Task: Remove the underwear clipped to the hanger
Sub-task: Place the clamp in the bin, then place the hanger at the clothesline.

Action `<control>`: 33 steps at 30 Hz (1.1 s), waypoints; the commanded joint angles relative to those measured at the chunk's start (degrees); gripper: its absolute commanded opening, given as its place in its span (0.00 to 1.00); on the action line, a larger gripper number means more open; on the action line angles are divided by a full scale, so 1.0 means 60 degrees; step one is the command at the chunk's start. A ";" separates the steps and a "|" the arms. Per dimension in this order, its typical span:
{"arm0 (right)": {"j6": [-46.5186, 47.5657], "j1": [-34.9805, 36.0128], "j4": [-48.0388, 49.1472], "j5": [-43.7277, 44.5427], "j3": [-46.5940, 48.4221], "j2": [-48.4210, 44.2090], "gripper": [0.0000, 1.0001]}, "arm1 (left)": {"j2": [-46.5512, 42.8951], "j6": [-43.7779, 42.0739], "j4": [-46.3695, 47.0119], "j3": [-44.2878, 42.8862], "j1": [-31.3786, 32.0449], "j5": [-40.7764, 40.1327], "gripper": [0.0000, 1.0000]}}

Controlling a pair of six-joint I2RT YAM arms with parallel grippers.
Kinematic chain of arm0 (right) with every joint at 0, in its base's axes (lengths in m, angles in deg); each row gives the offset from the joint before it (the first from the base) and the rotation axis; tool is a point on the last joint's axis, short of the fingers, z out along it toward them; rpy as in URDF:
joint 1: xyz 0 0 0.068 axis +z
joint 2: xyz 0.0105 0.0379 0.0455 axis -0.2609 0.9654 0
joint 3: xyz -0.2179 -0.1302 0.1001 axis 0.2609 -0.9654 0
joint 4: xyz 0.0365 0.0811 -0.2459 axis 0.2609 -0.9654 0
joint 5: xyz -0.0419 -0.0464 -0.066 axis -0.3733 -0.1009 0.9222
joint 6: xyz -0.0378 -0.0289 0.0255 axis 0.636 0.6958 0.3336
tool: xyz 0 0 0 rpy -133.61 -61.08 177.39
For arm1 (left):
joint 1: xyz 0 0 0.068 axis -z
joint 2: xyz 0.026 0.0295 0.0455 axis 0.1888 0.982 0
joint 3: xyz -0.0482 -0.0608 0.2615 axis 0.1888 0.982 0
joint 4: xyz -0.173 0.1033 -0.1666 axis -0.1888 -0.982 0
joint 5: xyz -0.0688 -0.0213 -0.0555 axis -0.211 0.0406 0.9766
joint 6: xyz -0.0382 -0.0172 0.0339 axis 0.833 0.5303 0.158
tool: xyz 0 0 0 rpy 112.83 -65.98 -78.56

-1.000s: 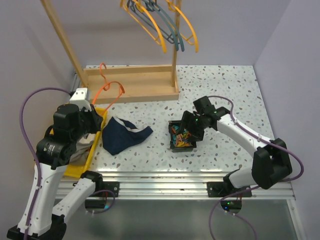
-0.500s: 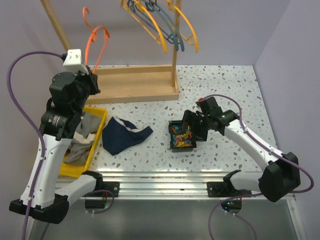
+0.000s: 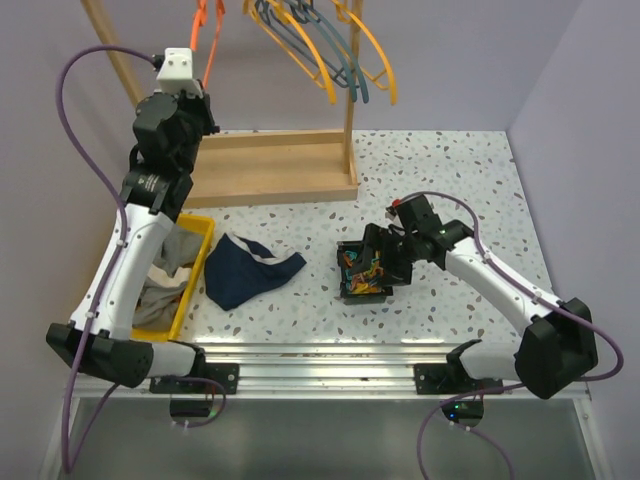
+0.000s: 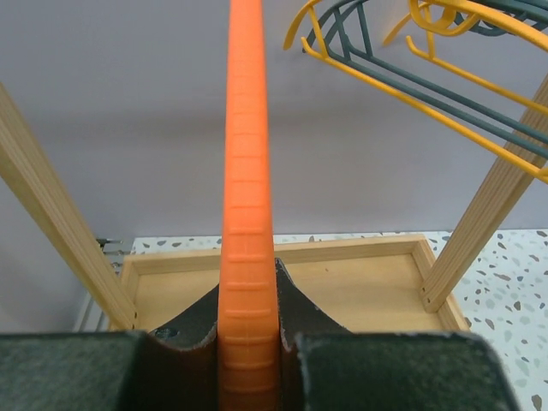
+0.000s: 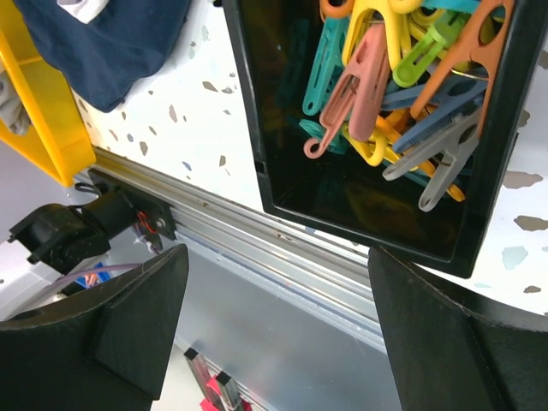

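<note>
My left gripper (image 3: 200, 95) is raised high at the back left and shut on an orange hanger (image 3: 208, 30), whose ribbed bar runs up between the jaws in the left wrist view (image 4: 248, 214). A dark navy brief with light trim (image 3: 245, 268) lies loose on the table; it also shows in the right wrist view (image 5: 111, 43). Grey and whitish briefs (image 3: 165, 270) lie in the yellow bin (image 3: 195, 280). My right gripper (image 3: 385, 255) is open and empty above the black box of coloured clips (image 3: 368, 272), which fills the right wrist view (image 5: 385, 103).
A wooden rack with a tray base (image 3: 270, 170) stands at the back, its post (image 3: 348, 130) at the right. Yellow and teal hangers (image 3: 330, 45) hang from its top rail, also in the left wrist view (image 4: 428, 60). An aluminium rail (image 3: 320, 355) edges the table front.
My left arm has lifted the orange hanger from near the yellow bin up toward the rack's top rail. My right gripper has shifted slightly over the clip box.
</note>
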 commanded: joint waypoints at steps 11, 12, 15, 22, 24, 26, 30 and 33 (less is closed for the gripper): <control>-0.0003 -0.0007 0.0566 -0.0417 0.0534 0.0268 0.89 | 0.2407 -0.0010 -0.0502 -0.3643 -0.0480 0.0242 0.00; -0.0017 -0.0007 0.0566 -0.0403 0.0519 0.0297 0.89 | 0.2408 0.0165 -0.0634 -0.3657 -0.0523 0.0402 0.00; -0.0076 -0.0021 0.0610 -0.0417 0.0490 0.0312 0.89 | 0.2539 0.0400 -0.1468 -0.4052 -0.0539 0.0564 0.00; -0.0164 -0.0007 0.0683 -0.0461 0.0606 0.0532 0.89 | 0.2656 0.1016 -0.3182 -0.4667 -0.0582 0.1208 0.00; -0.0208 -0.0021 0.0698 -0.0461 0.0621 0.0546 0.89 | 0.2598 0.1148 -0.3622 -0.4712 -0.0582 0.1487 0.00; -0.0251 -0.0021 0.0727 -0.0490 0.0636 0.0561 0.89 | 0.2641 0.1134 -0.3856 -0.4756 -0.0597 0.1546 0.00; -0.0266 -0.0021 0.0727 -0.0476 0.0651 0.0532 0.89 | 0.2905 0.1133 -0.4370 -0.5122 -0.0802 0.1590 0.00; -0.0266 -0.0021 0.0727 -0.0490 0.0665 0.0430 0.90 | 0.2920 0.1250 -0.4385 -0.5006 -0.0948 0.1634 0.00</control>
